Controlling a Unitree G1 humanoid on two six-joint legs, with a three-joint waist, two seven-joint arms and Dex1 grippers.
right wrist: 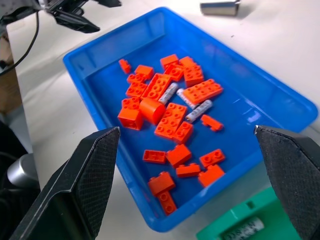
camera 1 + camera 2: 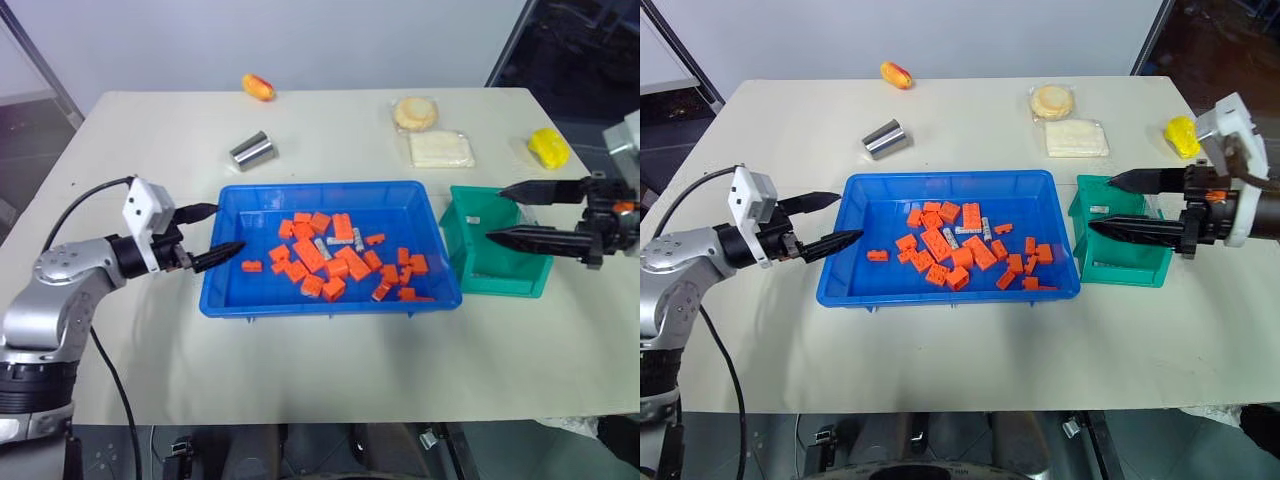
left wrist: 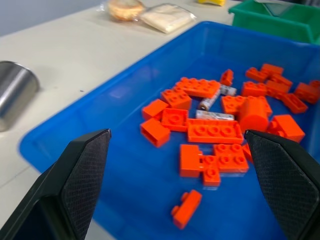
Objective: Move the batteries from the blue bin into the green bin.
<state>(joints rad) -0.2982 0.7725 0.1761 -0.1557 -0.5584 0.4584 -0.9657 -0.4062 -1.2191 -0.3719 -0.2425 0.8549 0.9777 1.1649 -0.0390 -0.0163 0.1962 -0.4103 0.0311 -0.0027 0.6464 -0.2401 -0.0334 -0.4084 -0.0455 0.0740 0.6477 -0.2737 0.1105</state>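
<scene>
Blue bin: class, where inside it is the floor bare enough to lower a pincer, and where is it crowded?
Inside the blue bin, the floor is bare along the wall nearest the left pincer. Crowded: the middle and the side toward the green bin, where orange blocks surround the batteries.

Head stereo downward; wrists near blue bin point(image 2: 330, 300)

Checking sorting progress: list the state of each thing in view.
Left hand: open, empty, at blue bin's left rim.
Right hand: open, empty, over green bin.
Blue bin: holds orange blocks and batteries.
Green bin: one battery inside.
Can: lying down.
</scene>
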